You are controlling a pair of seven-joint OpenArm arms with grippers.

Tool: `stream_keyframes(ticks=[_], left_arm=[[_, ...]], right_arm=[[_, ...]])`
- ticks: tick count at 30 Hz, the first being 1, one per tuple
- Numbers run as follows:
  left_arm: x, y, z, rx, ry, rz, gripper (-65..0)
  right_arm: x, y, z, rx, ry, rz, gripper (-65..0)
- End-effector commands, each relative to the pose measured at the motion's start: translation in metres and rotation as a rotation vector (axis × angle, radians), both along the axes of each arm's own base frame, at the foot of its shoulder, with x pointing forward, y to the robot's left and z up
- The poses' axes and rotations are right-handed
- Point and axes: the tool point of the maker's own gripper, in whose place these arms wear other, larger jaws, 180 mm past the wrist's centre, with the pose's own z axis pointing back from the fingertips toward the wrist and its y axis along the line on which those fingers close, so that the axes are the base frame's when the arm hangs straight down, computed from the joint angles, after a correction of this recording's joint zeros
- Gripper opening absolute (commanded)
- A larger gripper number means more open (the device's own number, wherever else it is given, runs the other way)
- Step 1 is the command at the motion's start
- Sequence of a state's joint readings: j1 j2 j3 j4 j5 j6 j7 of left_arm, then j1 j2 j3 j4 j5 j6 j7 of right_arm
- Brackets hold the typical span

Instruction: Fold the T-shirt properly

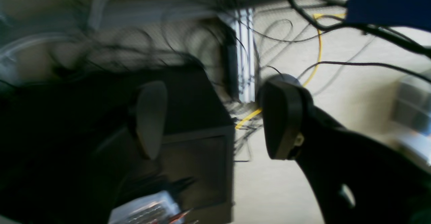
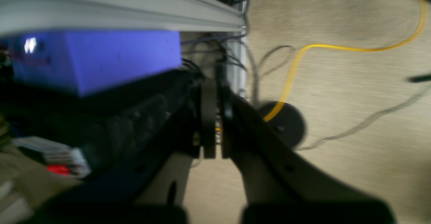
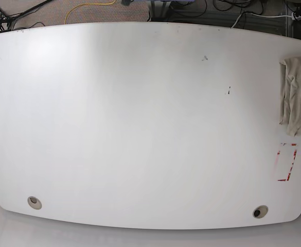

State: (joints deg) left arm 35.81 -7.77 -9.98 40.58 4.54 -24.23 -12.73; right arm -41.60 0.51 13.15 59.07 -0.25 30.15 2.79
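A white table (image 3: pixel 140 128) fills the base view, neither arm over it. At its right edge, partly out of frame, the T-shirt (image 3: pixel 296 95) lies bunched and wrinkled, just above a red-edged marking (image 3: pixel 286 162). In the right wrist view, the right gripper (image 2: pixel 215 129) is clenched on nothing, pads together, over a beige floor (image 2: pixel 336 116) crossed by a yellow cable (image 2: pixel 336 47). In the left wrist view, the left gripper (image 1: pixel 208 116) stands released, pads well apart and empty, before a black box (image 1: pixel 198 133).
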Motion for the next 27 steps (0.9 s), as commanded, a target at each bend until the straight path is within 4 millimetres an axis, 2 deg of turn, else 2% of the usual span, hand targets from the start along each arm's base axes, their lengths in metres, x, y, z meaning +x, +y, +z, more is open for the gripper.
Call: stream_keyframes(ticks=[1, 6, 11, 21, 27], left_arm=[[-0.016, 0.008, -0.012, 0.007, 0.072, 0.033, -24.3], [-0.017, 0.006, -0.035, 0.024, 0.166, 0.052, -24.2], [-0.003, 0.026, -0.051, 0.183, 0.213, 0.006, -23.9], [0.033, 0.025, -0.062, 0.223, 0.258, -0.009, -23.9], [0.043, 0.027, -0.063, 0.230, 0.264, -0.014, -23.7]], right_arm=[[-0.008, 0.003, -0.009, 0.019, 0.035, -0.008, -63.7], [0.002, -0.002, -0.028, 0.016, 0.064, 0.015, -63.7], [0.013, 0.002, -0.044, 0.015, 0.093, 0.039, -63.6], [0.026, -0.013, -0.069, -0.110, 0.148, 0.083, -63.1], [0.035, -0.021, -0.078, -0.141, 0.173, 0.081, -63.1]])
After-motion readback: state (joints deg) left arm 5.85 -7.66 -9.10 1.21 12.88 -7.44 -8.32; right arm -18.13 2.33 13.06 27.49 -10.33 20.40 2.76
